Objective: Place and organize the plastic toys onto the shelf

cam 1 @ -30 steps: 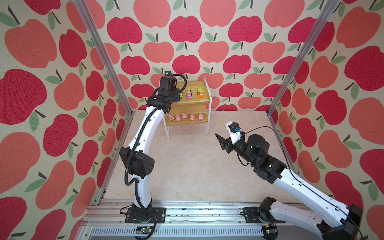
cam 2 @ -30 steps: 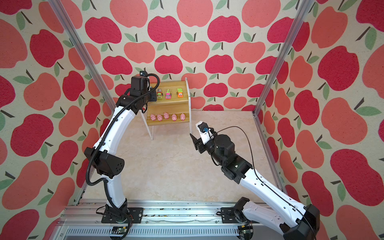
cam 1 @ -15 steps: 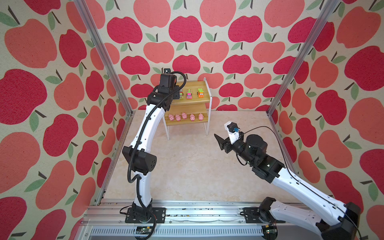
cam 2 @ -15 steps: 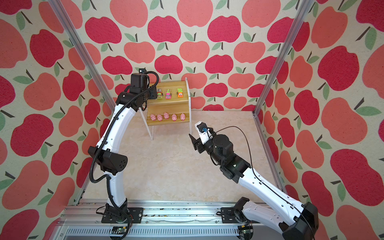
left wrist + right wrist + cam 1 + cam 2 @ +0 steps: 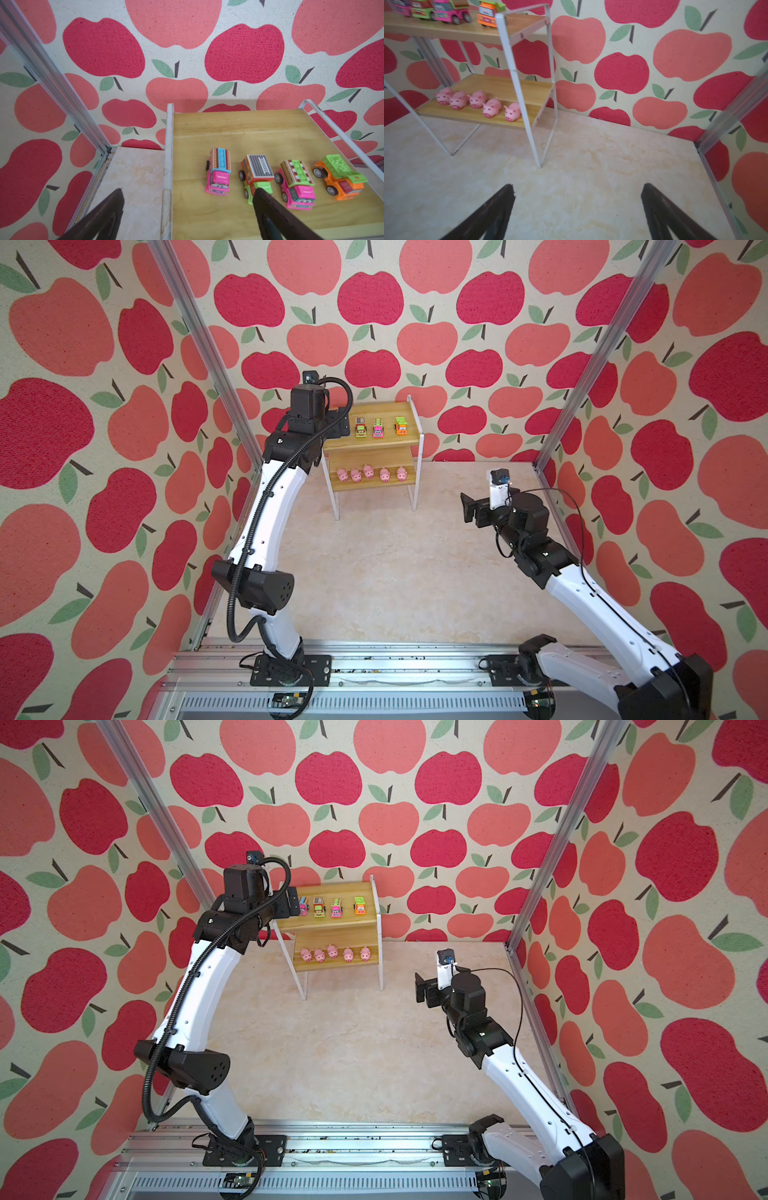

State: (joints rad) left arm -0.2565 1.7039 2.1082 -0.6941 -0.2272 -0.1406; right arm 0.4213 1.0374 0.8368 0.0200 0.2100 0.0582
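Note:
The shelf (image 5: 376,442) (image 5: 328,923) stands against the back wall. Several toy trucks sit in a row on its top board (image 5: 228,128): a pink truck (image 5: 218,179), a yellow-green truck (image 5: 256,172), a second pink truck (image 5: 296,187) and an orange truck (image 5: 340,179). Several pink pigs (image 5: 368,473) (image 5: 477,99) line the lower board (image 5: 508,87). My left gripper (image 5: 188,193) (image 5: 338,427) hangs open over the top board's left end, just short of the pink truck, holding nothing. My right gripper (image 5: 578,187) (image 5: 469,508) is open and empty above the floor, right of the shelf.
Apple-patterned walls close in the cell, with aluminium posts (image 5: 195,339) (image 5: 598,348) at the back corners. The shelf's white frame (image 5: 169,145) runs between my left fingers. The beige floor (image 5: 395,564) lies in front of the shelf.
My left jaws have gone from nearly shut to wide open, and the pink truck now stands free on the top board. My right jaws have opened wider.

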